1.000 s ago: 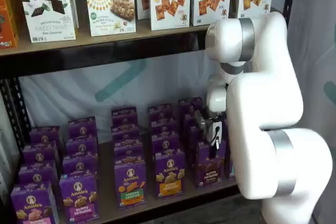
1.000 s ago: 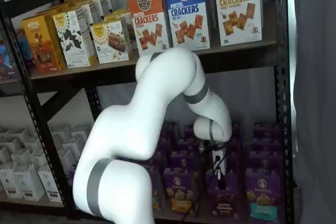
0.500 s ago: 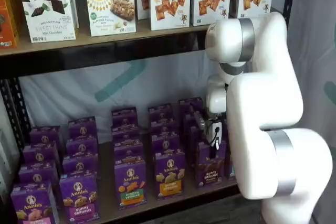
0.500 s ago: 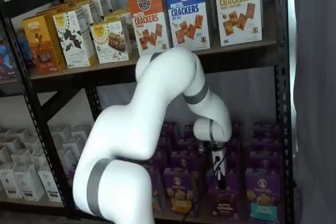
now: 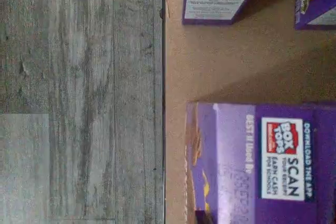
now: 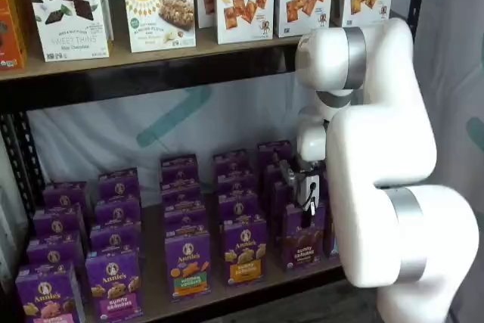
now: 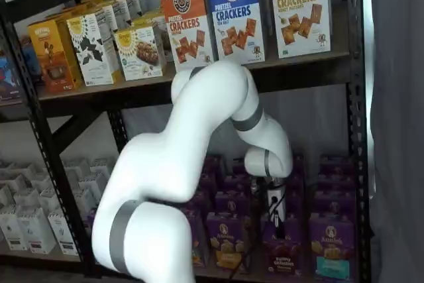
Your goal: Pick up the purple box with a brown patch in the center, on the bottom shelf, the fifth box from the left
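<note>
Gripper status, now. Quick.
Gripper: shut on the top of the purple box at the front of the bottom shelf.

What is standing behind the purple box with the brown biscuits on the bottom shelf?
In a shelf view, more purple cartons stand in a row behind the purple box on the bottom shelf. The arm and hand cover most of that row, so how many cannot be seen.

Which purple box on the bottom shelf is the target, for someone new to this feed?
Start at the bottom shelf, lined with rows of small purple cartons. Find the front carton directly beneath the white arm's wrist: that is the purple box. Its picture is dark chocolate-brown biscuits, while the front box beside it shows tan ones above an orange band.
</note>
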Controlling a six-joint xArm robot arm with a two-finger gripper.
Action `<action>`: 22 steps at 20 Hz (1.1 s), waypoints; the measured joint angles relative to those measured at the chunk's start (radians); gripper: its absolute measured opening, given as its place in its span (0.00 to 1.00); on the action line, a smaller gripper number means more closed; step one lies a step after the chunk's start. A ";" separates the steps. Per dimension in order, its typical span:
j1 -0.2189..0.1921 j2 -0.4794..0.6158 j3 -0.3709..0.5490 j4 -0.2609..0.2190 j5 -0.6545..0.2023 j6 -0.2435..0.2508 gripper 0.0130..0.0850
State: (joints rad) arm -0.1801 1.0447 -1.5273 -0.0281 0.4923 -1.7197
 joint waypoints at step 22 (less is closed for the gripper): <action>-0.006 -0.220 0.299 0.082 -0.093 -0.081 0.17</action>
State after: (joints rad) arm -0.1864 0.8251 -1.2285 0.0535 0.3992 -1.8010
